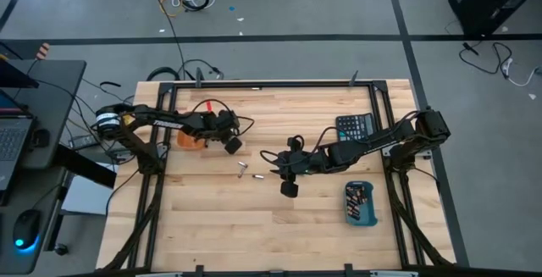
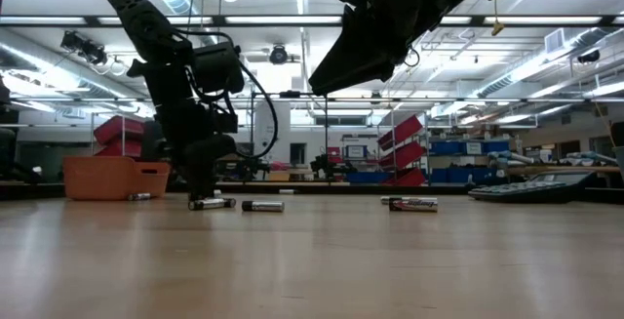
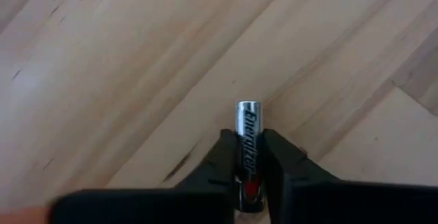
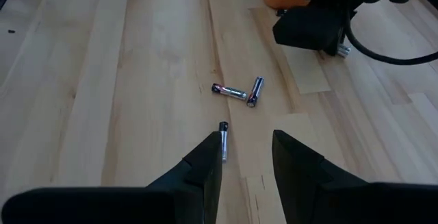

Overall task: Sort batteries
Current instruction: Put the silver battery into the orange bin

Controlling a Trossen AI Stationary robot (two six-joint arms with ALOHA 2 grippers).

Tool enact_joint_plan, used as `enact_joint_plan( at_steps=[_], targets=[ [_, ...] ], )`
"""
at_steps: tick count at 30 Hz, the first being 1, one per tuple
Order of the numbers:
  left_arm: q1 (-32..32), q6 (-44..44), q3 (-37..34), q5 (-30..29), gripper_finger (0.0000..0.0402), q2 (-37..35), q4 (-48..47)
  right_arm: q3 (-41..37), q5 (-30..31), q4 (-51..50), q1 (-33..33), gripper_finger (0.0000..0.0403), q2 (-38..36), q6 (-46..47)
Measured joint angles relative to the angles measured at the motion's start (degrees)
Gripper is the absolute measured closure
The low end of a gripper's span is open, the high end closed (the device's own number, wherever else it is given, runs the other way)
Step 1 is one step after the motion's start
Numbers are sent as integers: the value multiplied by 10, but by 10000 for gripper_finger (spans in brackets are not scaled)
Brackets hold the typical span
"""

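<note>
My left gripper (image 3: 248, 138) is shut on one silver-and-black battery (image 3: 248, 116). In the high view it (image 1: 230, 144) hangs just right of the orange tray (image 1: 190, 139). My right gripper (image 4: 246, 145) is open and touches nothing. It hovers above mid-table (image 1: 289, 174), and its shape fills the top of the low view (image 2: 380, 26). Three loose batteries lie on their sides on the wood: two close together (image 4: 229, 91) (image 4: 255, 90) and one (image 4: 223, 138) in front of the right fingertips. The blue tray (image 1: 360, 203) holds several batteries. My left gripper pinches the battery between its two fingers (image 3: 226, 148), which bear on the battery's sides (image 3: 247, 142). The battery lies along the fingers and its capped end (image 3: 248, 106) sticks out past the fingertips toward the table. Whether that end touches the wood cannot be told.
A black calculator (image 1: 354, 127) lies near the table's far right, beside the right arm. In the low view, batteries (image 2: 213, 203) (image 2: 262, 206) (image 2: 413, 204) lie across the middle, and one (image 2: 138, 197) lies by the orange tray (image 2: 115, 177). Bare wood stretches along the table's near side.
</note>
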Motion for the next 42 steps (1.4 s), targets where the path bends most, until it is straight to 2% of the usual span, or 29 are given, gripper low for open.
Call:
enact_joint_plan(
  at_steps=[2,9,13,18,24,31,34,42],
  targets=[
    [0,-11,0,-2,387,0,0,0,0,0,0,288,0,0],
    [-18,-10,10,-2,385,-22,-13,0,0,0,0,288,0,0],
    [-36,-9,34,18,386,-68,-45,0,0,0,0,288,0,0],
    [-58,-29,56,7,386,-125,-108,0,0,-4,1,288,0,-1],
    [-63,-66,64,-82,386,-212,-220,0,0,-8,1,288,1,-1],
    [-21,-148,65,-132,385,-290,-384,0,-3,-8,2,288,5,-1],
    [-7,-198,65,-170,373,-295,-430,0,-3,-7,4,288,5,-1],
    [-3,-218,65,-169,295,-294,-441,0,-4,-5,14,288,5,-1]
  ],
)
